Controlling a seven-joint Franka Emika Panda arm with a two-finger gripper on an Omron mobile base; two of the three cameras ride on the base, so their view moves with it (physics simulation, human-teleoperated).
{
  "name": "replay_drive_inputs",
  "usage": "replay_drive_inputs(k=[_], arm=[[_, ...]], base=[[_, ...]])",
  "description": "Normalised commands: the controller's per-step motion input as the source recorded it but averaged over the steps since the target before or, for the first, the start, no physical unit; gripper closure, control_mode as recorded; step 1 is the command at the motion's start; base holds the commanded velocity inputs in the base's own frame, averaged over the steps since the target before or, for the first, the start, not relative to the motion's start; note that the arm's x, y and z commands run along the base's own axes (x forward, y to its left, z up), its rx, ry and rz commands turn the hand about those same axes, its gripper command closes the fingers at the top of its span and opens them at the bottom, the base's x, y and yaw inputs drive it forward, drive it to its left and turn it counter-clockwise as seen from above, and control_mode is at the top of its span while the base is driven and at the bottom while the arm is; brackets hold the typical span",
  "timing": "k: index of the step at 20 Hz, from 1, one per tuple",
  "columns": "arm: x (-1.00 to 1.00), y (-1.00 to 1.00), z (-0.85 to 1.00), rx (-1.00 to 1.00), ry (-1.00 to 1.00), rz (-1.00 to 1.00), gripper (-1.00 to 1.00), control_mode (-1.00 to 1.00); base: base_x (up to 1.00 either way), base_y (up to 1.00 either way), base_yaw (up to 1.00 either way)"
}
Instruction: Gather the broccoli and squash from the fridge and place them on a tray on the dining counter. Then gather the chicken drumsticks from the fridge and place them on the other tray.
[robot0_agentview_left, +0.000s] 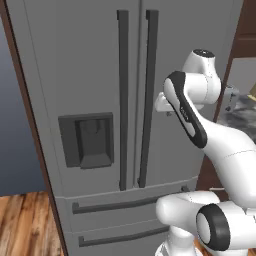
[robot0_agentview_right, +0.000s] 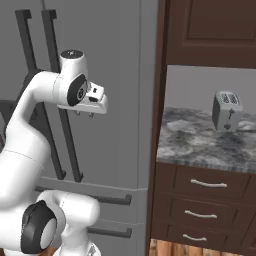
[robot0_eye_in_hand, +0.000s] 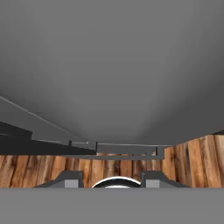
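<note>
From my remote seat I see the white arm (robot0_agentview_left: 220, 150) rising nearest to me from the base and bending up toward the fridge (robot0_agentview_left: 75, 75), which fills most of the left base view with both upper doors shut. The gripper (robot0_agentview_right: 84, 114) hangs from the hand and points down, just in front of the right door panel; in the hand view its 2 fingertips (robot0_eye_in_hand: 72, 179) stand partly apart with bare gap between them, holding nothing, and beyond them I see wooden floor (robot0_eye_in_hand: 192, 162) and the flat grey door face. The 2 dark bar handles (robot0_agentview_left: 122, 100) run vertically side by side at the middle seam, to the left of the hand and apart from it. The dark dispenser panel (robot0_agentview_left: 87, 140) sits on the left door, and the 2 drawers (robot0_agentview_left: 115, 205) lie below, each with a horizontal handle. Farther right, past the brown cabinet frame (robot0_agentview_right: 160, 125), a grey marbled countertop (robot0_agentview_right: 200, 142) carries a silver toaster (robot0_agentview_right: 226, 111) standing upright near the back wall, with 3 brown drawers (robot0_agentview_right: 207, 200) beneath it.
</note>
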Motion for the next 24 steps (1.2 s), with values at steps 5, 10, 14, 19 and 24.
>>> replay_drive_inputs(k=[5, 10, 14, 19, 24], arm=[[0.00, 0.00, 0.00, 0.00, 0.00, 0.00, -1.00, 1.00], [0.00, 0.00, 0.00, 0.00, 0.00, 0.00, -1.00, 1.00], [0.00, 0.00, 0.00, 0.00, 0.00, 0.00, -1.00, 1.00], [0.00, 0.00, 0.00, 0.00, 0.00, 0.00, -1.00, 1.00], [0.00, 0.00, 0.00, 0.00, 0.00, 0.00, -1.00, 1.00]], base=[[-0.44, 0.15, 0.00], [-0.38, 0.40, -0.01], [-0.04, 0.40, -0.01], [-0.01, 0.41, -0.01], [-0.01, 0.29, 0.00]])
